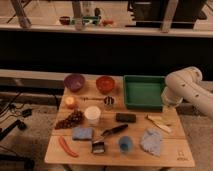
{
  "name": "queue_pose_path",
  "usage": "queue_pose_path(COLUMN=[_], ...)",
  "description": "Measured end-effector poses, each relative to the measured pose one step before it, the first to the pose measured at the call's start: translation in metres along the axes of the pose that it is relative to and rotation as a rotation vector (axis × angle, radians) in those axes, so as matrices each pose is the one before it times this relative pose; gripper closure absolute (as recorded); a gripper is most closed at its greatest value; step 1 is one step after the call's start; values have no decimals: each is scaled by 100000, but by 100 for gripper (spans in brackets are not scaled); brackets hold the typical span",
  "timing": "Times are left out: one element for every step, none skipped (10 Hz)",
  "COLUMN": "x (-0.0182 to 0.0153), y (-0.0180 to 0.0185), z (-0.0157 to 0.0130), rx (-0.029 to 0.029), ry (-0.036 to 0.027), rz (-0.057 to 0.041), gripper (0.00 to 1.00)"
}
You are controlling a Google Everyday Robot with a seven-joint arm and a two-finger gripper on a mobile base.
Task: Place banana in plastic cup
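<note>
Front row: plastic cup [125,144] upright between brush [98,147] and blue cloth [151,141] | banana [159,123] flat on worktop [171,150] just behind cloth, apart from cup | gripper [169,106] over banana, beside green tray [143,91], largely masked by arm [185,82]; apart or together cannot be told

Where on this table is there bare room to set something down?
Front right corner beside the cloth, and between black sponge and banana. Left half is crowded. The claw hangs above the banana, beside the tray.
</note>
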Motion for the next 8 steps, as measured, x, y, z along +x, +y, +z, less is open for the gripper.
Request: queue_pose_path(x=[364, 597, 839, 795, 226, -71, -90, 150], y=[332, 747, 1122, 459, 309, -14, -161, -290], z=[176, 56, 108, 55, 425, 323, 774, 511], rx=[-291, -411, -1011, -301, -805, -470, -961, -275], ry=[117, 131, -680, -101, -746, -769, -1106, -406], rz=[136, 170, 669, 605, 204, -114, -488, -234], gripper=[20, 20, 20, 20, 20, 20, 20, 20])
